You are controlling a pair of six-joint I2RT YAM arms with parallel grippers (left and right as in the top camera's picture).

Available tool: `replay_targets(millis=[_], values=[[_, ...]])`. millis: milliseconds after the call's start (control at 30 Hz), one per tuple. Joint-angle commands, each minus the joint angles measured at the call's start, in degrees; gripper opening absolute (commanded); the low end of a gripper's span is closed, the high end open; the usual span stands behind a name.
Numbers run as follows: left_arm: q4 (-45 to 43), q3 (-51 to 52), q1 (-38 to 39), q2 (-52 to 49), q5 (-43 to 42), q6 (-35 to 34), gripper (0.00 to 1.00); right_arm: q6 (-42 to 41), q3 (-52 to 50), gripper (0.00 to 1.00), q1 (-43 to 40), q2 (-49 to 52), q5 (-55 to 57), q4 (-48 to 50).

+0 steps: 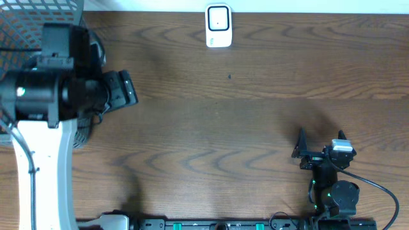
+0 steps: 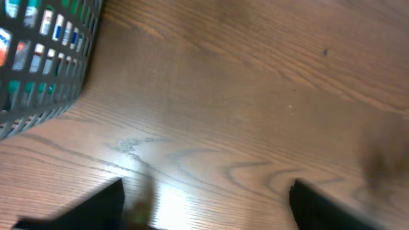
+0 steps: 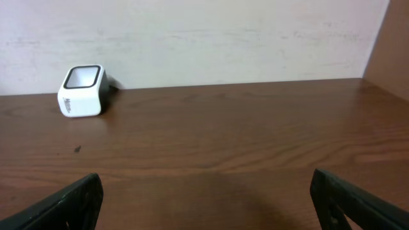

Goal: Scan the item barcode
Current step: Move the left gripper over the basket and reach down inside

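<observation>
Wood-grain table (image 1: pixel 223 128) from overhead: a rounded white scanner (image 1: pixel 218 25) sits at the far edge and a grey mesh basket (image 1: pixel 25 19) in the left corner. The left gripper (image 1: pixel 121 89) is just beside the basket, the right gripper (image 1: pixel 319 144) near the front. Left wrist: blurred coloured packages (image 2: pixel 45 25) lie inside the basket's grid; the dark fingers (image 2: pixel 96 207) are parted, holding nothing. Right wrist: the black fingers (image 3: pixel 64 204) are spread wide and unladen, with the scanner far ahead.

Can make out only blurred green, white and red patches through the dark grey plastic mesh basket (image 2: pixel 45 83); cannot tell what they are. Cannot read the lettering on the small white box-shaped scanner (image 3: pixel 82 92). See only blurred tips of the black left fingers (image 2: pixel 102 207), cropped by the bottom edge.
</observation>
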State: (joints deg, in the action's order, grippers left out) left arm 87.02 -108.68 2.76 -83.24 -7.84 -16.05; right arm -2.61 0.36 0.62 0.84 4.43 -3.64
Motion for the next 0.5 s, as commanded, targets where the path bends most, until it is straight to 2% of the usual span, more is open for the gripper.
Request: replay_targets(millis=[0, 33, 67, 133, 300, 333, 433, 467], values=[[-0.5, -1.2, -0.2, -1.2, -0.3, 1.0, 0.24, -0.7, 0.0, 0.99, 0.5, -0.3, 0.0, -0.2], [-1.0, -1.2, -0.2, -1.5, 0.4, 1.0, 0.11, -0.7, 0.0, 0.99, 0.5, -0.3, 0.0, -0.2], [-1.4, -1.2, -0.2, -1.8, 1.5, 1.0, 0.07, -0.7, 0.0, 0.99, 0.5, -0.3, 0.0, -0.2], [-2.4, -1.2, -0.2, -2.1, 5.5, 0.6, 0.08, -0.7, 0.0, 0.99, 0.5, -0.3, 0.0, -0.2], [-3.0, -1.2, -0.2, -2.2, 18.3, -6.5, 0.07, -0.7, 0.0, 0.99, 0.5, -0.3, 0.0, -0.2], [-3.0, -1.2, -0.2, -2.2, 20.4, -7.4, 0.11, -0.7, 0.0, 0.99, 0.5, -0.3, 0.0, -0.2], [-3.8, -1.2, -0.3, -2.2, 24.3, -8.5, 0.56, -0.7, 0.0, 0.99, 0.5, -0.3, 0.0, -0.2], [-4.1, -1.2, -0.4, -2.2, 25.2, -8.5, 0.62, -0.7, 0.0, 0.99, 0.5, -0.3, 0.0, -0.2]])
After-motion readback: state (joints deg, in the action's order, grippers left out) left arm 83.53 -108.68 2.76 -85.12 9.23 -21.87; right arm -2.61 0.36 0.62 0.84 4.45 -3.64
